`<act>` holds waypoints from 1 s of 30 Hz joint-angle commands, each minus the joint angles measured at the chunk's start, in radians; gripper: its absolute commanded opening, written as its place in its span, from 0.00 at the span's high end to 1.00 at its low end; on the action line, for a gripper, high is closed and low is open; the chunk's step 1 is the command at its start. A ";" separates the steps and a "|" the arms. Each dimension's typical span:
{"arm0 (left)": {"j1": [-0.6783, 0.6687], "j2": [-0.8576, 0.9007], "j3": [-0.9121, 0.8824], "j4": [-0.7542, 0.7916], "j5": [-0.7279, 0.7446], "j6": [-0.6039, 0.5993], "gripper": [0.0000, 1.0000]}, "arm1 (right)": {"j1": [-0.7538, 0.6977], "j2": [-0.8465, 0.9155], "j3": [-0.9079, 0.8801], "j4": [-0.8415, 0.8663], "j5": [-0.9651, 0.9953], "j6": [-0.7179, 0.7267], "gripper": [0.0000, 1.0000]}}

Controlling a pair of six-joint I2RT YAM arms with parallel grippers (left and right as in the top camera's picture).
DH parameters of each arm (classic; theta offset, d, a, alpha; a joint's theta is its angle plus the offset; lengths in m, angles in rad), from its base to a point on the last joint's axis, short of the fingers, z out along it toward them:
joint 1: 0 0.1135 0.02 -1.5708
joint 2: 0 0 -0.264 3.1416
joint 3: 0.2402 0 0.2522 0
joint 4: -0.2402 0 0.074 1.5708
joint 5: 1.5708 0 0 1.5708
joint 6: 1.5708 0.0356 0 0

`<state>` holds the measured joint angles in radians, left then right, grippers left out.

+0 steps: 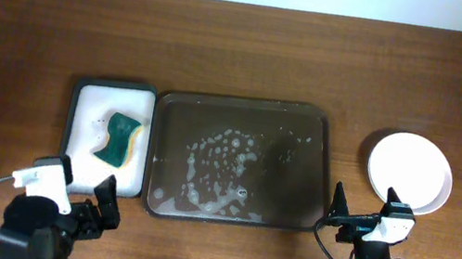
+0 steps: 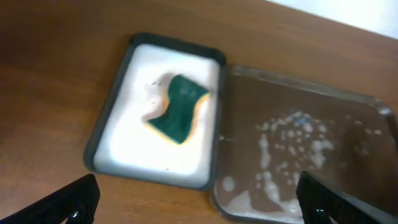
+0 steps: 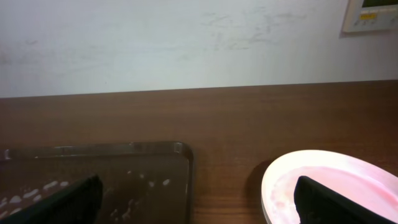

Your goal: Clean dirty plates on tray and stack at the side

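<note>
The plates (image 1: 410, 171) look stacked on the counter (image 1: 20, 38) at three o'clock, just off the foamy tray (image 1: 303, 151). Both arms' jaws stand apart, empty, near six o'clock. A careless right-arm swing could clip that stack and shove it askew.

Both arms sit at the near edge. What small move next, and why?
Probably just park: the brown tray holds only foam, the plates sit right of it, the sponge lies in the small tray, and the left gripper and right gripper are open.

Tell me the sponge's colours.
The sponge is dark green over yellow, clearest in the left wrist view.
</note>
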<state>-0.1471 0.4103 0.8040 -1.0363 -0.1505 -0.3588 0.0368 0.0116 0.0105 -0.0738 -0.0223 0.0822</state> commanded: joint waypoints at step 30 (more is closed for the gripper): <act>0.105 -0.405 -0.795 0.953 0.145 0.293 0.01 | -0.005 -0.008 -0.005 -0.005 0.008 0.000 0.01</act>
<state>-0.0490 0.0120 0.0132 -0.0799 -0.0250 -0.0891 0.0368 0.0101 0.0105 -0.0742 -0.0223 0.0799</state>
